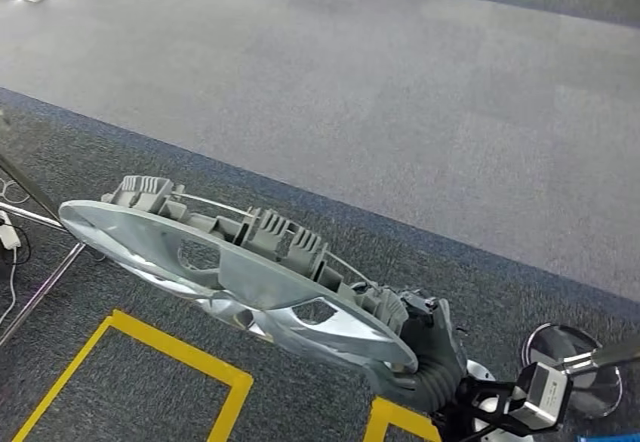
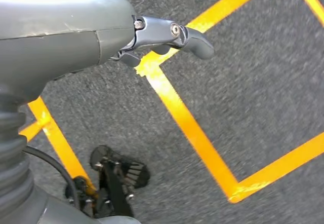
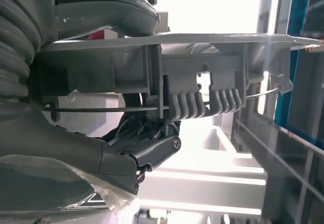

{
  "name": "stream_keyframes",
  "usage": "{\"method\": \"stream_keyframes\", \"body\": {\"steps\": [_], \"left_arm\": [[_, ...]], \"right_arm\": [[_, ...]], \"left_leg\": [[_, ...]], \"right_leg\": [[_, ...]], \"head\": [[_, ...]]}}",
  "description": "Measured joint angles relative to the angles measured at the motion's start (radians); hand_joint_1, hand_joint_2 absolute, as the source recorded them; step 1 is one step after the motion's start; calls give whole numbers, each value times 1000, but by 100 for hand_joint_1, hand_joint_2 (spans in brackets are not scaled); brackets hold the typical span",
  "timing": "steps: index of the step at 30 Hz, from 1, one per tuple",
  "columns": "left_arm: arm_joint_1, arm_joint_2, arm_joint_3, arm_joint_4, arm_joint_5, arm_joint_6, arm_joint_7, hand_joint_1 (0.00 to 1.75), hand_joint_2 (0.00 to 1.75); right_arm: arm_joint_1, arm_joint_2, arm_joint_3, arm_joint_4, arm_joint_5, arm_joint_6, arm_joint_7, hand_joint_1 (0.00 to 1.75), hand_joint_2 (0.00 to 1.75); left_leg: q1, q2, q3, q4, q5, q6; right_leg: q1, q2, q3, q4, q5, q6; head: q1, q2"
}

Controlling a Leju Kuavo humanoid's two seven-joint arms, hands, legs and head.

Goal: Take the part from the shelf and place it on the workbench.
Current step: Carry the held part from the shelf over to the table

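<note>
The part (image 1: 226, 262) is a long silver-grey casting with a smooth curved face, oval openings and ribbed blocks along its back. It hangs at a slant above the dark carpet in the head view, stretching left from my right hand (image 1: 426, 357), which grips its right end. In the right wrist view the part (image 3: 214, 77) runs away from the camera; my right hand (image 3: 129, 153) clamps it, thumb on the flat face and fingers (image 3: 160, 145) under the ribbed side. My left hand (image 2: 168, 34) hangs over the floor, fingers stretched out, holding nothing.
Yellow tape lines (image 1: 173, 352) mark boxes on the dark carpet, with a lighter grey strip (image 1: 362, 92) beyond. Thin metal legs and cables (image 1: 23, 232) stand at the left edge. A round silver base (image 1: 573, 362) sits lower right. A blue shelf frame (image 3: 301, 82) stands close by.
</note>
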State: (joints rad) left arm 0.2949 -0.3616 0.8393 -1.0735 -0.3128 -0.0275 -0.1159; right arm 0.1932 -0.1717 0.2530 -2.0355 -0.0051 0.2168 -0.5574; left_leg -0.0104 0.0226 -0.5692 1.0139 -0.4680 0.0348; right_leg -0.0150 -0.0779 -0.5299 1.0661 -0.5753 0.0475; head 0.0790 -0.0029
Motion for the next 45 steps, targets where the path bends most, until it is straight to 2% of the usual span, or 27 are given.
{"method": "stream_keyframes", "body": {"steps": [2, 3, 5, 7, 8, 9, 11, 13, 14, 17, 19, 20, 22, 24, 26, 28, 29, 31, 33, 35, 36, 37, 39, 41, 42, 43, 45], "left_arm": [[-3, -1, 0, 0, 0, 0, 0, 0, 175], [-4, -1, 0, 0, 0, 0, 0, 0, 175], [-4, -2, 0, 0, 0, 0, 0, 0, 175], [-4, -2, 0, 0, 0, 0, 0, 0, 175], [-4, -2, 0, 0, 0, 0, 0, 0, 175], [-4, -2, 0, 0, 0, 0, 0, 0, 175], [-3, -2, 0, 0, 0, 0, 1, 0, 175], [-1, -2, 0, 0, 0, 0, 1, 0, 175], [0, -1, 1, 0, 0, 0, 1, 0, 175], [-3, 0, 0, 0, 0, 0, 1, 0, 175], [-4, 1, 0, 0, 0, 0, 1, 0, 175], [-4, 1, 0, 0, 0, 0, 1, 0, 175], [-2, 1, 0, 0, 0, 0, 1, 0, 175], [-2, 1, 0, 0, 0, 0, 1, 0, 175], [-2, 1, -1, 0, 0, 0, 1, 0, 175], [0, 2, -1, 0, 0, 0, 1, 0, 175], [1, 2, -1, 0, 0, 0, 1, 0, 175], [0, 1, 0, 0, 0, 0, 0, 0, 175], [-3, 0, 0, 0, 0, 0, 0, 0, 175], [-4, -1, 0, 0, 0, 0, 0, 0, 175], [-4, -1, 0, 0, 0, 0, 0, 0, 175], [-4, -1, 0, 0, 0, 0, 0, 0, 175], [-4, -2, 0, 0, 0, 0, 0, 0, 175], [-4, -2, 0, 0, 0, 0, 0, 0, 175], [-3, -2, 0, 0, 0, 0, 0, 0, 175], [-1, -2, 0, 0, 0, 0, 1, 0, 175], [1, -2, 0, 0, 0, 0, 1, 0, 175]], "right_arm": [[1, 0, 0, 0, 0, 0, 0, 175, 175], [2, 0, 0, 1, 0, 0, 0, 175, 175], [4, 0, 1, 2, 0, 0, 0, 175, 175], [4, 0, 1, 3, 0, 0, 0, 175, 175], [3, 0, 1, 3, 0, 0, 0, 175, 175], [3, 0, 1, 2, 0, 0, 0, 175, 175], [4, 0, 1, 2, 0, 0, 0, 175, 175], [4, 0, 1, 1, 0, 0, 0, 175, 175], [3, 0, 0, 1, 0, 0, 0, 175, 175], [3, 0, -1, 0, 0, 0, -1, 175, 175], [4, 0, -1, 1, 0, 0, 0, 175, 175], [4, 0, -1, 1, 0, 0, 0, 175, 175], [4, 0, -1, 1, 0, 0, 0, 175, 175], [4, 0, -1, 1, 0, 0, 0, 175, 175], [3, 0, -1, 1, 0, 0, 0, 175, 175], [2, 0, 0, 0, 0, 0, 0, 175, 175], [1, 0, 0, 0, 0, 0, 0, 175, 175], [1, 0, 1, 0, 0, 0, 0, 175, 175], [2, 0, 1, 0, 0, 0, 0, 175, 175], [4, 0, 1, 1, 0, 0, 0, 175, 175], [4, 0, 1, 2, 0, 0, 0, 175, 175], [5, 0, 1, 2, 0, 0, 0, 175, 175], [4, 0, 1, 2, 0, 0, 0, 175, 175], [3, 0, 1, 2, 0, 0, 0, 175, 175], [3, 0, 1, 2, 0, 0, 0, 175, 175], [3, 0, 1, 1, 0, 0, 0, 175, 175], [2, 0, 1, 1, 0, 0, 0, 175, 175]], "left_leg": [[3, -24, 2, -4, 3, 7], [3, -37, 1, -3, 3, 8], [2, -65, 2, -2, 2, 9], [4, -94, 4, 3, -1, 5], [4, -107, 3, 6, -3, 1], [4, -119, 0, 11, -5, -3], [7, -141, -11, 16, -5, -16], [12, -159, -18, 17, -2, -27], [12, -147, -23, 27, -9, -32], [10, -60, -85, 162, -83, -46], [15, -37, -142, 280, -125, -52], [17, -33, -152, 298, -122, -54], [18, -21, -111, 214, -61, -51], [10, 25, -44, 81, -9, -42], [0, 54, -19, 25, -3, -30], [-1, 35, -20, 20, -4, -19], [2, 23, -17, 15, -2, -12], [8, -1, -9, 5, 3, 0], [9, -25, -8, 4, 4, 6], [7, -54, -7, 5, 2, 8], [7, -69, -5, 5, 1, 8], [7, -84, -2, 6, 0, 6], [7, -112, 1, 9, -5, 0], [8, -134, -4, 12, -6, -11], [10, -144, -9, 13, -5, -17], [13, -154, -12, 13, -4, -23], [12, -127, -21, 32, -16, -35]], "right_leg": [[-2, 59, -63, 120, -54, 3], [-2, 71, -99, 182, -74, 5], [-3, 77, -135, 223, -61, 6], [-5, 90, -101, 120, 17, 5], [-8, 116, -74, 55, 46, 4], [-11, 141, -50, 1, 64, 2], [-12, 170, -30, -36, 63, -5], [-10, 148, -24, -41, 66, -16], [-11, 134, -21, -44, 67, -22], [-10, 86, -12, -49, 64, -36], [-7, 53, -9, -49, 59, -39], [-6, 38, -7, -49, 57, -39], [-6, 12, 1, -49, 51, -36], [-3, -11, 9, -48, 43, -28], [2, -30, 16, -50, 36, -17], [3, -49, 24, -55, 32, -6], [2, -39, 25, -52, 25, -1], [-1, 15, 0, 8, -14, 6], [-2, 66, -68, 140, -71, 7], [-2, 76, -127, 226, -81, 7], [-2, 78, -131, 214, -56, 6], [-3, 84, -116, 161, -13, 4], [-6, 123, -64, 26, 58, -1], [-8, 155, -32, -40, 74, -7], [-6, 157, -27, -44, 71, -11], [-6, 146, -24, -46, 72, -16], [-7, 121, -18, -53, 74, -27]], "head": [[4, 0], [6, 0], [6, 0], [6, 0], [6, 0], [5, 0], [4, 0], [5, 0], [3, 0], [-6, 0], [-6, 0], [-6, 0], [-6, 0], [-6, 0], [-5, 0], [-5, 0], [-4, 0], [1, 0], [6, 0], [7, 0], [7, 0], [7, 0], [7, 0], [6, 0], [5, 0], [5, 0], [3, 0]]}}
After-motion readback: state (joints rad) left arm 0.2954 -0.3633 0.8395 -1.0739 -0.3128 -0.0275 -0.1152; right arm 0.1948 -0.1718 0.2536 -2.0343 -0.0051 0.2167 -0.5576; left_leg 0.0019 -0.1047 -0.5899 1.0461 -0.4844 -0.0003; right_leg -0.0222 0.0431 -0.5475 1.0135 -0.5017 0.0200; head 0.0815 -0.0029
